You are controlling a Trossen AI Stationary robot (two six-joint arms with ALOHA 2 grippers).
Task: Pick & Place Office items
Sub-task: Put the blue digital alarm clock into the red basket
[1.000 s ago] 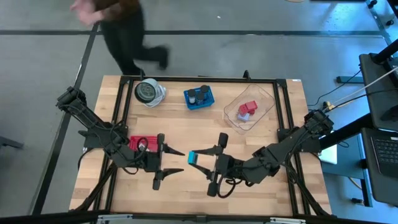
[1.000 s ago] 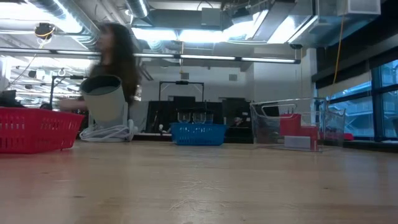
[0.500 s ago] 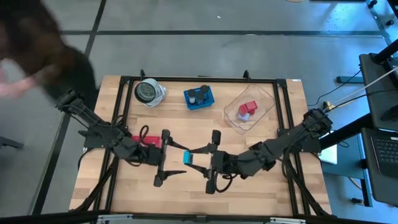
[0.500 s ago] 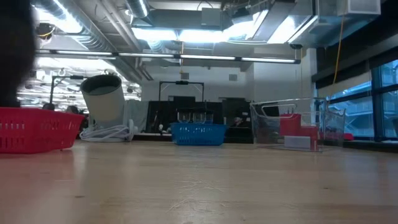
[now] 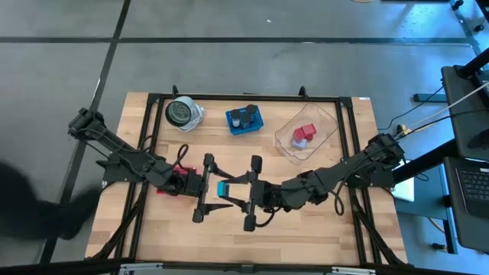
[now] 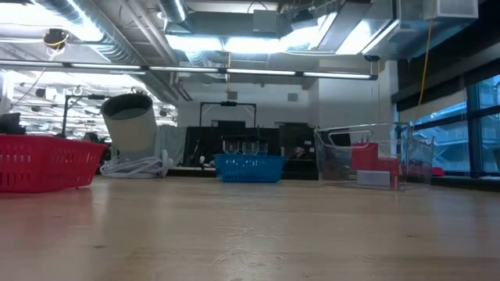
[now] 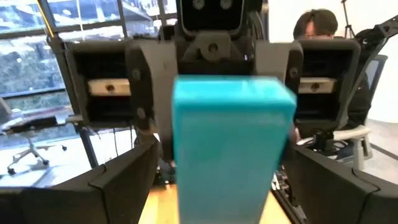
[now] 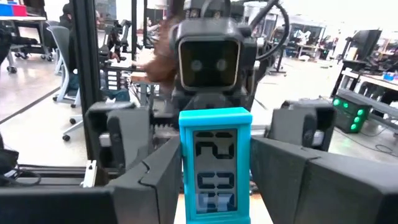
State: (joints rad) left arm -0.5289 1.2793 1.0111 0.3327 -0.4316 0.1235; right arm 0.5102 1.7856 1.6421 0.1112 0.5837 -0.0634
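Tool right [image 5: 233,197] seemingly grips 1 teal block [image 5: 223,189], facing tool left [image 5: 213,188].

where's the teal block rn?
High view: the teal block is mid-table, between the left tool and right tool, right of the red tray.

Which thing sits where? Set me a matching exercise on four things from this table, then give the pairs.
Things:
1. teal block
2. red blocks
3. blue basket
4. grey-and-white cylinder

Places:
A. inside the clear tub
B. far left corner of the table
C. between the left gripper and right gripper
D. middle of the table's far edge

Pairs: 1-C, 2-A, 3-D, 4-B
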